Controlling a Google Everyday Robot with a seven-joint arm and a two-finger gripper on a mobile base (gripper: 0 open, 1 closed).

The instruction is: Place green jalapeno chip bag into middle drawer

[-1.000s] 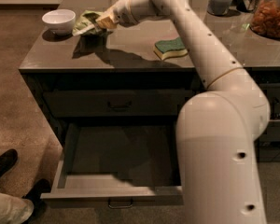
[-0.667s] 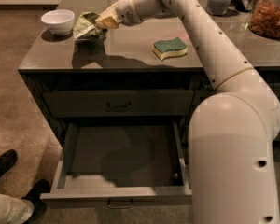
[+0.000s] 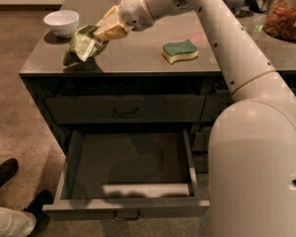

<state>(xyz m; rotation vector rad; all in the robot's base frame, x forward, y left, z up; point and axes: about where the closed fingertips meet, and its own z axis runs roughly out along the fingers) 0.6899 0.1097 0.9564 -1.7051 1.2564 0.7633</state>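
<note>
Gripper point(image 3: 99, 35) jaws clamped on the green jalapeno chip bag point(image 3: 81, 44) over the counter point(image 3: 138, 58); middle drawer point(image 3: 126, 207) open, nothing inside, so carry-over and drop remain.

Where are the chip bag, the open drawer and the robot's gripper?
green jalapeno chip bag point(image 3: 80, 44), camera view, its crumpled green face.
middle drawer point(image 3: 123, 164), camera view, bare inner floor.
gripper point(image 3: 99, 35), camera view, between its fingers point(image 3: 111, 29), clamped on the bag above the counter point(image 3: 138, 58).

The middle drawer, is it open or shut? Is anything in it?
Open and empty: the middle drawer is pulled out, its grey tray bare. The gripper holds the green jalapeno chip bag over the counter.
</note>
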